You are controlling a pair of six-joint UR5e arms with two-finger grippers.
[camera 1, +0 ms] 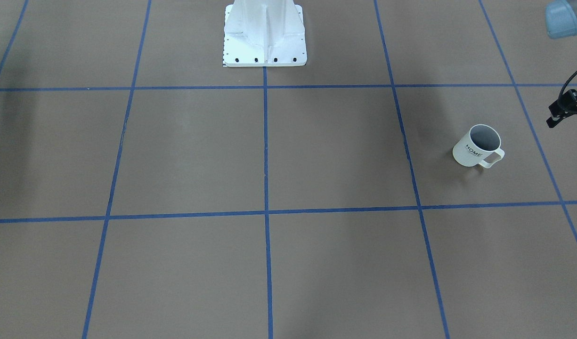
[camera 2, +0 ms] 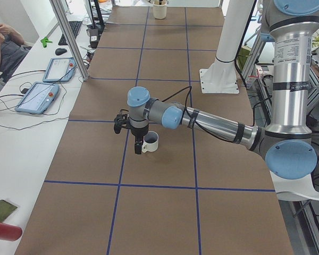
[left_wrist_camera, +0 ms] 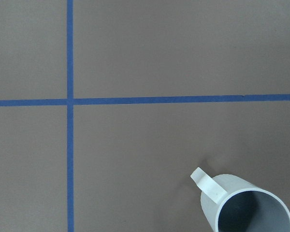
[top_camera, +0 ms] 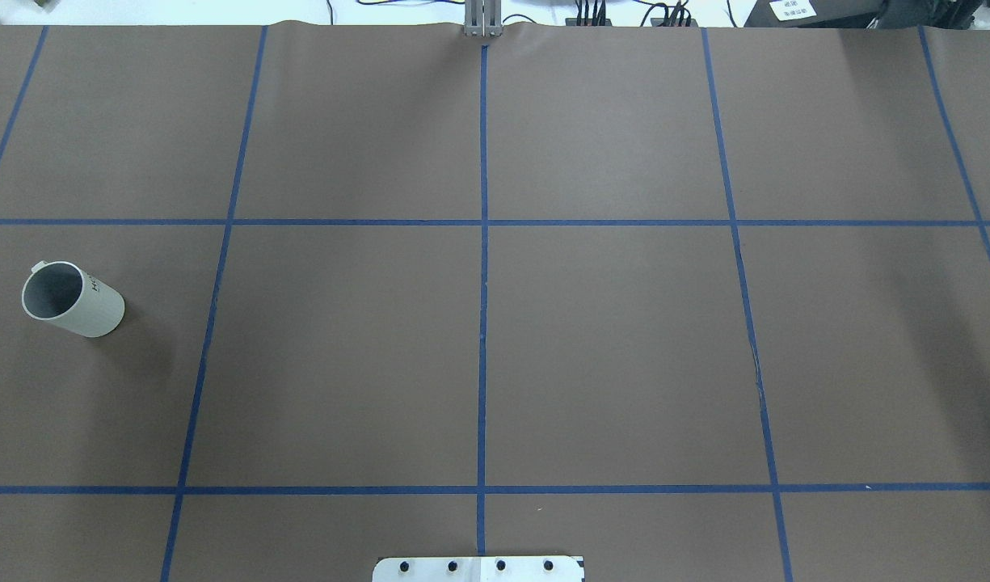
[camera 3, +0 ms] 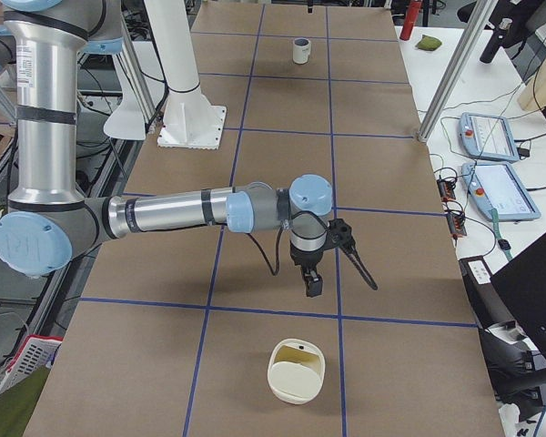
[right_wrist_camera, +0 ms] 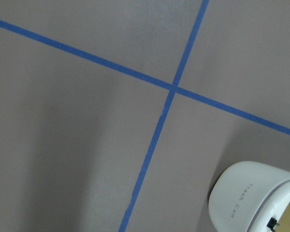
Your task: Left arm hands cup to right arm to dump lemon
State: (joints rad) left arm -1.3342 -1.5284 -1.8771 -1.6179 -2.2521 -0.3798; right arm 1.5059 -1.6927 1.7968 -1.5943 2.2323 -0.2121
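The off-white "HOME" cup stands upright on the brown table at the robot's far left, also in the overhead view. Its inside looks dark grey and no lemon shows. In the exterior left view, my left gripper points down just beside the cup; I cannot tell if it is open. The left wrist view has the cup at its lower right. In the exterior right view, my right gripper hangs above the table; I cannot tell its state.
A white trash can lies on the table near the right gripper and also shows in the right wrist view. The white robot pedestal stands at the table's edge, halfway along. An operator and tablets are beside the table.
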